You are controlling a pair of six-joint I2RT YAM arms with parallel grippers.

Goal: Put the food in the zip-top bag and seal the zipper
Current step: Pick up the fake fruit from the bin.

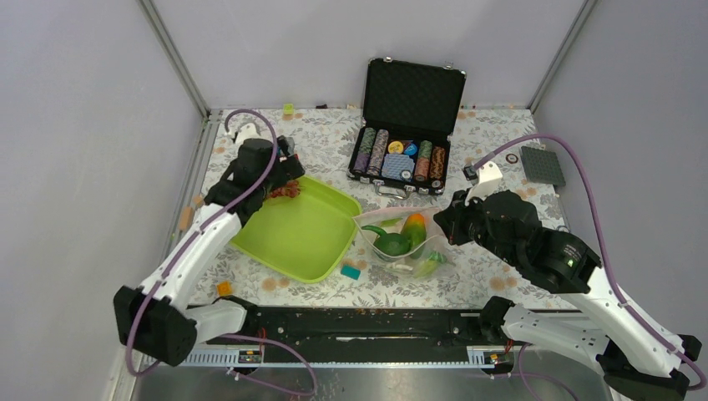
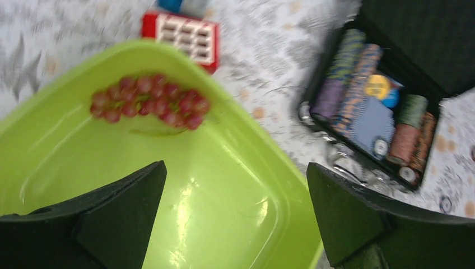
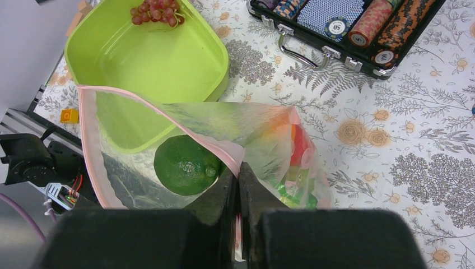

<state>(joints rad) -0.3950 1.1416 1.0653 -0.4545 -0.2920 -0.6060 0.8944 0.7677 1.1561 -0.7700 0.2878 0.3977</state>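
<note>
1. The left jaws are released and stand wide apart above the lime-green tray (image 2: 224,185); nothing is between them.
2. The purple-red grapes (image 2: 148,101) lie inside the tray, close to its far rim. In the left wrist view they are beyond the tips of the left jaws and a little toward the left finger, clearly apart from both fingers.
3. The right jaws are clenched, finger against finger, on the mouth edge of the zip-top bag (image 3: 129,123). The pink zipper (image 3: 221,147) runs down to the place where they pinch.
4. The bag hangs from the right jaws just beside the near right edge of the tray, between the tray and the right arm. Its mouth is held open toward the tray, so the zipper is not sealed.
5. Inside the bag, a dark green fruit (image 3: 185,165) lies just in front of the right jaws, to their left side. An orange fruit (image 1: 414,227) and something red are further in; I cannot tell the other pieces apart through the crinkled plastic.
6. An open case of poker chips (image 1: 409,125) stands behind the bag, well apart from both jaws.
7. A red block (image 2: 185,36) lies just outside the tray's far rim, near the grapes.
</note>
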